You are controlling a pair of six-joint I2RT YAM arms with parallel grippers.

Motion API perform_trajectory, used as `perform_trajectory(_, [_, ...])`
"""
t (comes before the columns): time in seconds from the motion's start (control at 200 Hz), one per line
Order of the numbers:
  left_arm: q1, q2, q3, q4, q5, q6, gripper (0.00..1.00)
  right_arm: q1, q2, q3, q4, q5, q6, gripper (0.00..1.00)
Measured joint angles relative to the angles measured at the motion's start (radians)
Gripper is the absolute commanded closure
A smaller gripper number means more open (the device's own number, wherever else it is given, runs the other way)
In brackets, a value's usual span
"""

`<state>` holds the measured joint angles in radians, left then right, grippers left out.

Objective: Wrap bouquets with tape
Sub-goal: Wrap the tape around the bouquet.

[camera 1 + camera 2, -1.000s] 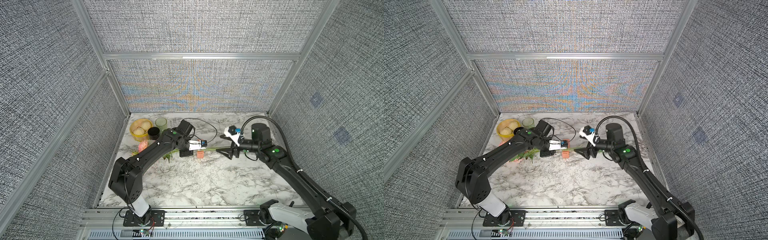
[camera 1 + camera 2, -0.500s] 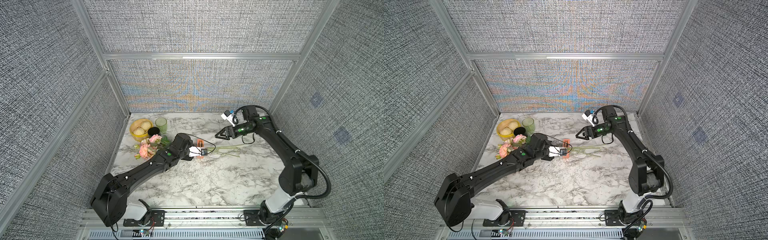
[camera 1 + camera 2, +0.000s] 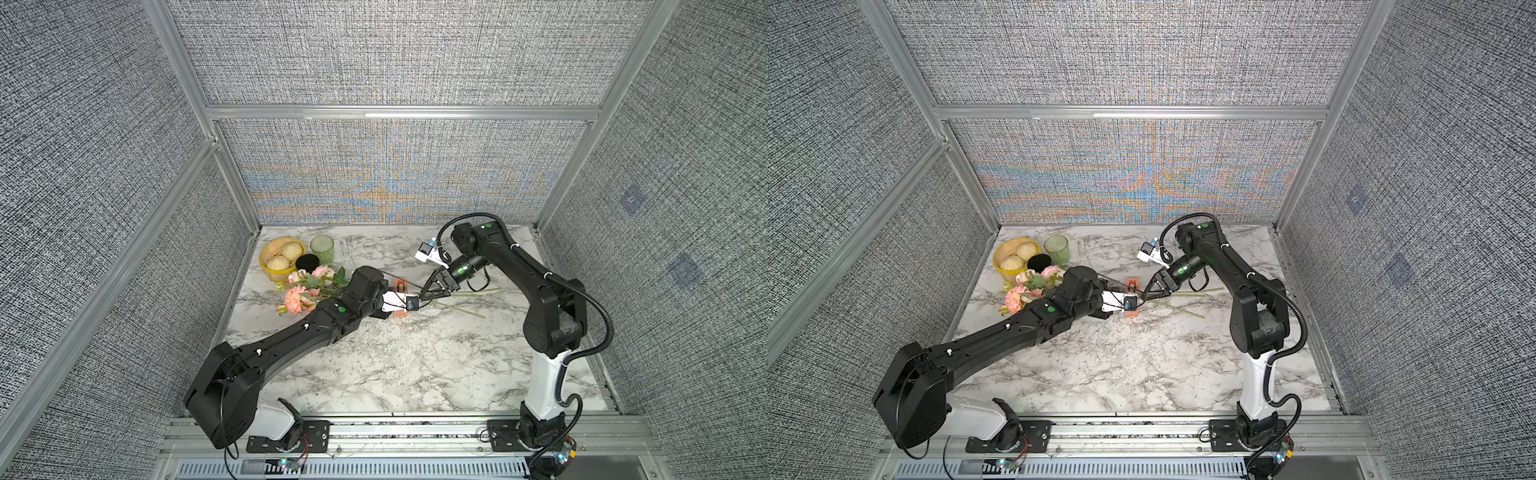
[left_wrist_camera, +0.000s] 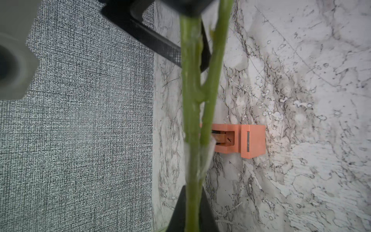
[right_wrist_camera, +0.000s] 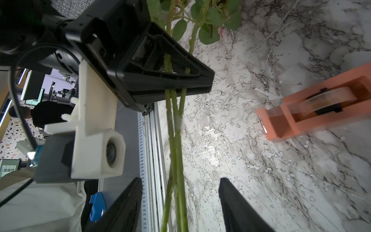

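- The left gripper is clamped on the long thin green stems of the pink ruffled bouquet.
- The right gripper has its jaws apart, straddling those stems untouched.
- The salmon-orange rectangular tape dispenser sits on the marble table, just beside both grippers.

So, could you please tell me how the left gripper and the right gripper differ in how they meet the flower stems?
The left gripper has its jaws shut on the stems; the right gripper has its jaws apart, and the stems pass between them unclamped. The left gripper holds nearer the pink flowers, while the right gripper sits further toward the cut ends. Both are black and line up on the same stems.
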<state>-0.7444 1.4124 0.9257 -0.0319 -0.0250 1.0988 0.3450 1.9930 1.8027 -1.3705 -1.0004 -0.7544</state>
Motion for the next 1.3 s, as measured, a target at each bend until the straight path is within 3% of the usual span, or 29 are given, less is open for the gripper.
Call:
perform_trajectory(0.15, [0.0, 0.005, -0.009, 0.006, -0.001, 0.0, 1.0, 0.006, -0.002, -0.006, -0.024, -0.01, -0.057, 0.36])
perform_trajectory(0.315, [0.0, 0.003, -0.014, 0.01, -0.002, 0.0, 1.0, 0.024, -0.006, -0.026, -0.021, 0.001, -0.077, 0.47])
perform_trajectory(0.665, [-0.001, -0.027, -0.014, -0.047, -0.023, -0.015, 1.0, 0.043, -0.002, -0.051, 0.08, 0.084, -0.016, 0.88])
perform_trajectory(0.775, [0.001, -0.054, -0.014, -0.082, -0.035, -0.033, 0.75, 0.061, -0.011, -0.057, 0.11, 0.089, -0.007, 1.0])
perform_trajectory(0.926, [-0.001, -0.12, -0.014, -0.091, -0.027, -0.084, 0.47, 0.063, -0.022, -0.068, 0.179, 0.171, 0.029, 1.0])
perform_trajectory(1.106, [0.0, -0.201, -0.036, -0.1, -0.044, -0.162, 0.31, 0.073, -0.057, -0.093, 0.25, 0.21, 0.025, 1.0])
perform_trajectory(1.136, [0.001, -0.213, -0.036, -0.102, -0.051, -0.176, 0.22, 0.075, -0.069, -0.105, 0.264, 0.215, 0.019, 1.0])
perform_trajectory(1.161, [0.003, -0.223, -0.035, -0.101, -0.051, -0.188, 0.03, 0.078, -0.082, -0.118, 0.28, 0.22, 0.015, 1.0])
perform_trajectory(1.171, [0.004, -0.227, -0.035, -0.101, -0.052, -0.193, 0.01, 0.079, -0.089, -0.124, 0.287, 0.222, 0.014, 1.0])
perform_trajectory(1.296, [0.027, -0.264, -0.016, -0.107, -0.072, -0.269, 0.0, 0.095, -0.163, -0.214, 0.391, 0.261, -0.006, 1.0])
